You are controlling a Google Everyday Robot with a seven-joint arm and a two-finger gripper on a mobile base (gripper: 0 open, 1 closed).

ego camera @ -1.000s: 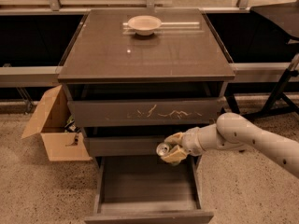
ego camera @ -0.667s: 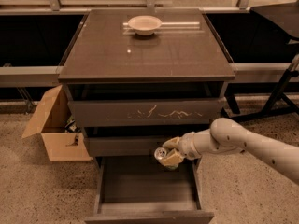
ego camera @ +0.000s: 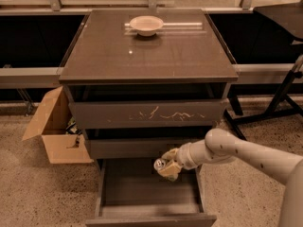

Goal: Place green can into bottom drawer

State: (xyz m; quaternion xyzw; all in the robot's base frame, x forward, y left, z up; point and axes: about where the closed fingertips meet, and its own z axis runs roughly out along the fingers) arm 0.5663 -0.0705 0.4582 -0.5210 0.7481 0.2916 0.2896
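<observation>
Fingers (ego camera: pixel 171 168) clenched on a small green-and-silver metal drink can (ego camera: pixel 159 164). Hang just in front of the narrower dark grey-brown middle drawer front (ego camera: pixel 128 148), with the flat grey floor of the open, deep, dark grey-brown bottom drawer (ego camera: pixel 142 189) below them, toward its right rear part. Hold the can clear of that floor, above the drawer and not yet down between its walls.

Might go wrong from here in a few ways. Letting go at this height would probably send the can bouncing or rolling, since a round body lying on its side travels easily. Could also knock the middle drawer front just behind the fingers, or catch the drawer's right wall just below them if lowered askew.

Appears to be tilted, long axis sloping down to the right, shiny silver end facing left, away from the fingers and slightly toward the camera.
</observation>
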